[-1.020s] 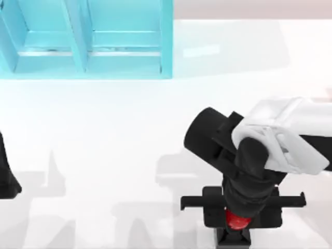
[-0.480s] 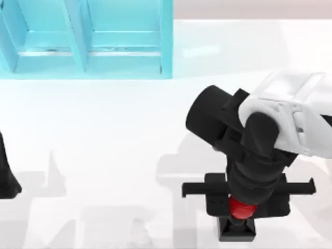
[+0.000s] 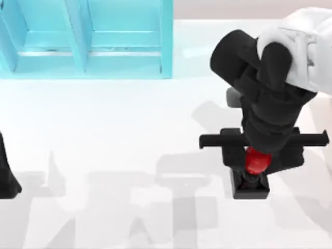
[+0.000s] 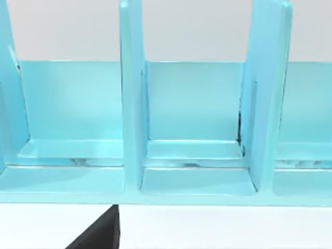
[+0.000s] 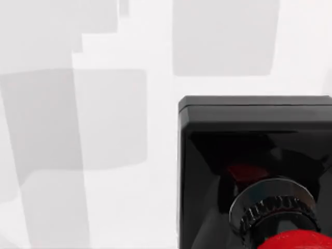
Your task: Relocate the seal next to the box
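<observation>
Right claw (image 3: 255, 155) pinching seal (image 3: 252, 168) by its red knob; box (image 3: 85, 39) sits well apart at 10 o'clock; left arm parked.

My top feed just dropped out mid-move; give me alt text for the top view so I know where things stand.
The right gripper, at the table's right side, is closed on the seal, holding its red knob with the black base below. The light blue box sits at the upper left, well apart from the seal. The left arm is parked at the left edge.
</observation>
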You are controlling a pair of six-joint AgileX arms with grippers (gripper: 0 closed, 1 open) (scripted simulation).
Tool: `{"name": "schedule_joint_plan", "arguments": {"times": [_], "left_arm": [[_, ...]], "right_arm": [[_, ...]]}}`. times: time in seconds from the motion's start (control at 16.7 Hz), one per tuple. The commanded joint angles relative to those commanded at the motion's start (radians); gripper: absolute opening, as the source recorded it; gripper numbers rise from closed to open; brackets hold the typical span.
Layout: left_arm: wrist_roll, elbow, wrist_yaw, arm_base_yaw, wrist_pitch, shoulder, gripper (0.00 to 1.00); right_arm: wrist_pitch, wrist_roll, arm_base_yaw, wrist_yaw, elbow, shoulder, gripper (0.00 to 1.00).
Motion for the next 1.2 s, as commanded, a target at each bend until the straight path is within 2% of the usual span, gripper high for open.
{"name": "schedule_joint_plan", "arguments": {"times": [0.6,0.78,1.2], "left_arm": [[0.0,0.0,0.0,0.0,0.0,0.0,1.0],[0.0,0.0,0.0,0.0,0.0,0.0,1.0],[0.0,0.0,0.0,0.0,0.0,0.0,1.0]], "right_arm": [[-0.284,-0.538,-0.538,0.001,0.465,0.162,0.0],[-0.309,-0.585,-0.585,0.001,0.505,0.175,0.0],[-0.27,-0.582,-0.581,0.002,0.464,0.168,0.0]]}}
